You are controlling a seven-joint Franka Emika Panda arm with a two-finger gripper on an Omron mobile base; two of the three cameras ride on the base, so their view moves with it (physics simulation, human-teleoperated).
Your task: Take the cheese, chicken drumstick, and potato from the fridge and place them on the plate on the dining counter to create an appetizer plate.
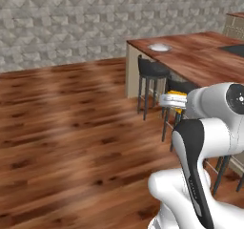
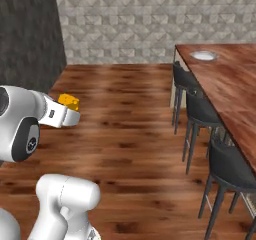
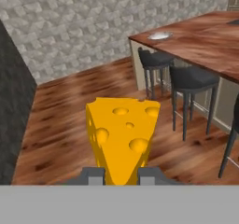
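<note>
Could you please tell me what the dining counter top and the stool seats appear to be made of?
Dining counter: glossy reddish-brown wood, judging by its grain streaks and sheen. Stool seats: dark, matte, rounded pads, possibly upholstery or plastic; the render leaves it open.

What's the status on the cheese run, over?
Gripper shut on the cheese, carried in the air. Plate sits on the far end of the dining counter. Stools line the counter's near side; open floor ahead.
</note>
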